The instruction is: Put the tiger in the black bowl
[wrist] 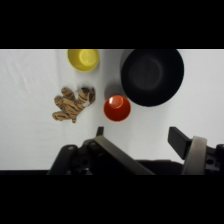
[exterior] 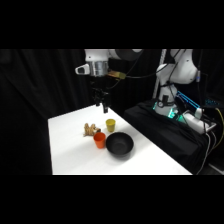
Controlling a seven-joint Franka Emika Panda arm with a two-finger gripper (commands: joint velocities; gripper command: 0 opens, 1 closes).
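- Wrist view shows the tiger (wrist: 73, 103) lying flat on the white table (wrist: 30, 85), its striped limbs spread, with bare table all around it.
- In the side view the tiger (exterior: 90, 130) sits toward the far-left part of the group of things, just beside the orange cup (exterior: 100, 139).
- Seen from the wrist, the orange cup (wrist: 117, 108) stands upright near the tiger, apart from it, its open mouth facing the camera.
- Right by the orange cup is the black bowl (wrist: 151, 76); their rims look to be touching or nearly so. The bowl's dark inside shows nothing in it.
- From the side, the black bowl (exterior: 119, 144) is the nearest of the things to the camera, close to the table's (exterior: 75, 160) right edge.
- A yellow-green cup (wrist: 83, 58) stands upright beyond the tiger in the wrist view, partly cut by the top of the picture; from the side the same cup (exterior: 110, 124) stands behind the orange cup and the bowl.
- High above the things hangs the tool (exterior: 104, 107), over the table's far edge, touching none of them.
- At the bottom of the wrist view, the tool (wrist: 135, 137) has its two fingers set wide apart, with nothing between them.
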